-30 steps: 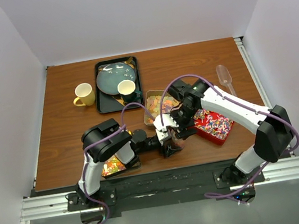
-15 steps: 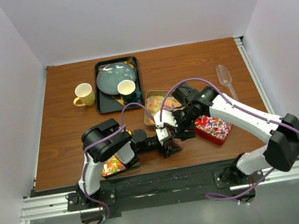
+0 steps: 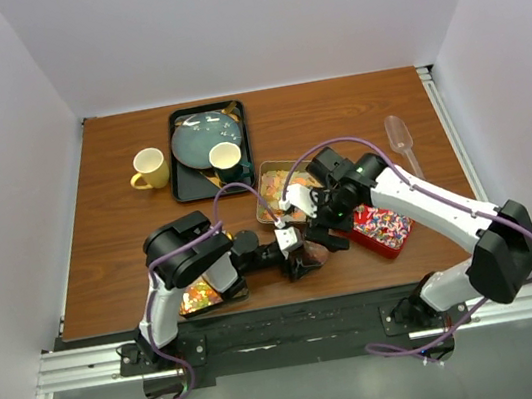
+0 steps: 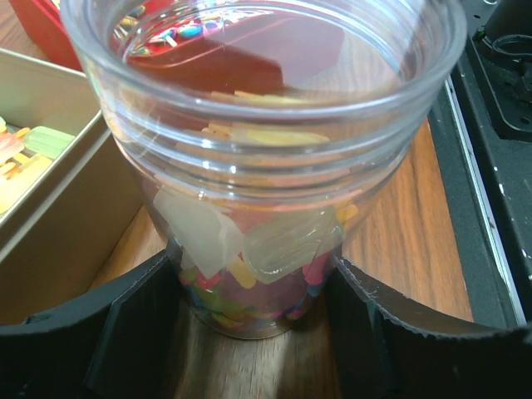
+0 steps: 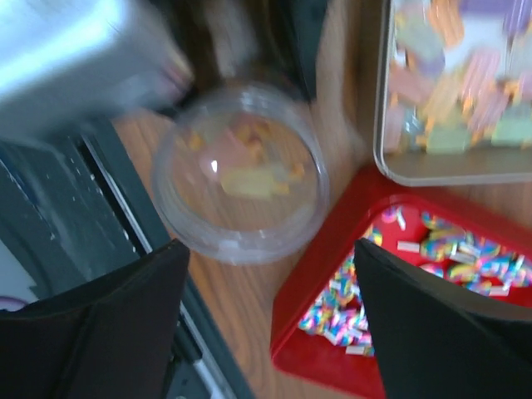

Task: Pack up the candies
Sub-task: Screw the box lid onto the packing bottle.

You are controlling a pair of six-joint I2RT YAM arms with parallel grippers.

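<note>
Two claws meet at the near middle of the brown wooden table (image 3: pixel 131 241). We see the left gripper (image 4: pixel 253 320) pinching the base of a clear round plastic jar (image 4: pixel 249 166), one black finger (image 4: pixel 125 332) pressed to each side, the jar upright on the wood. Some of the candies (image 4: pixel 241 274), pastel and bright pieces mixed, lie in the jar's bottom.

We find the right gripper (image 5: pixel 270 274) spread wide and empty, hovering over the jar's mouth and the corner of a red rectangular tin (image 5: pixel 291 349) just beside it. That tin holds the small striped wrapped sweets (image 5: pixel 440 249). A shallow silver metal tray (image 5: pixel 432 170) of pastel lolly-shaped candies (image 5: pixel 449 91) sits just behind the tin. Bright cube sweets (image 3: pixel 200 296) show partly beneath the left arm. The right wrist view is blurred, so we cannot make out finer detail there.
</note>
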